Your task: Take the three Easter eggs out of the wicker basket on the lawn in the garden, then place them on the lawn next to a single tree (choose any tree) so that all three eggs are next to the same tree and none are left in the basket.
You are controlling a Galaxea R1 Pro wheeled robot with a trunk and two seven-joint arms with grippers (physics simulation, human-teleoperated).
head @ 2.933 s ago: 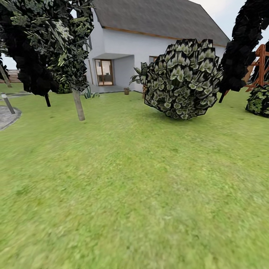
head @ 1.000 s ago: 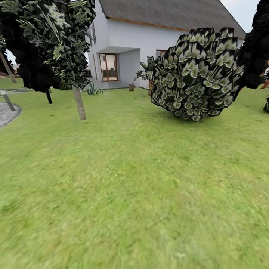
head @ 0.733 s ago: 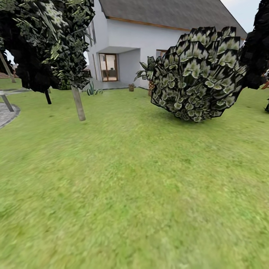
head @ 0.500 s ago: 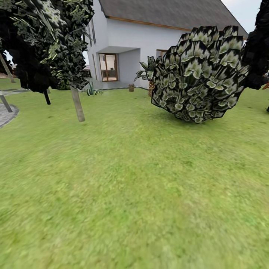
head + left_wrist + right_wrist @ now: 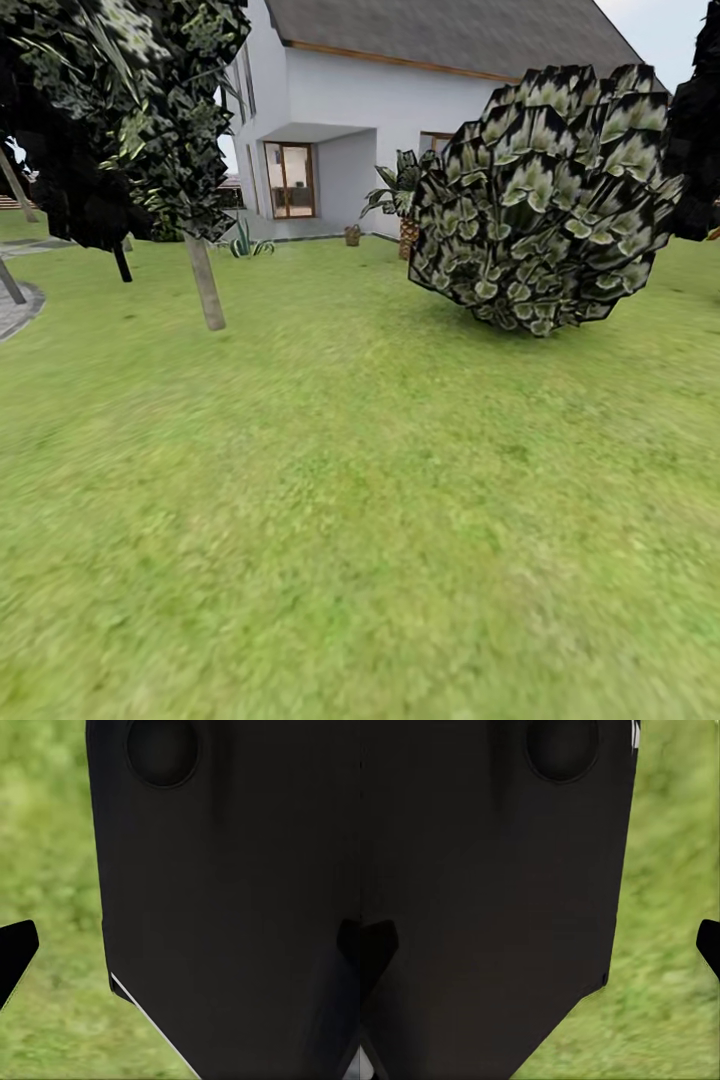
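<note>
The robot is out on the lawn [image 5: 360,520], facing a white house [image 5: 400,110] across a wide stretch of grass. A tree [image 5: 205,285] with a pale, straight trunk stands ahead and to the left, its dark mottled leaves hanging over it. A big round bush [image 5: 545,195] sits ahead and to the right. A strip of grey paving [image 5: 12,308] curves in at the far left edge.

The wicker basket is far ahead on the grass near the house, and the eggs are not in sight, so I judge the robot is on its way somewhere, either making for the basket or heading for the tree.

In the left wrist view, the left hand [image 5: 180,945] shows two dark fingertips at the picture's opposite edges, so it looks spread wide, with nothing between them but a black panel of the robot's own body. The right hand [image 5: 540,941] looks the same: tips far apart, holding nothing.

What could go wrong: steering by that bush instead of the tree would put the eggs beside the wrong plant. Rolling straight on risks clipping the trunk or the low leaves. With both wrist cameras blocked by the body, a basket low on the grass could be missed
</note>
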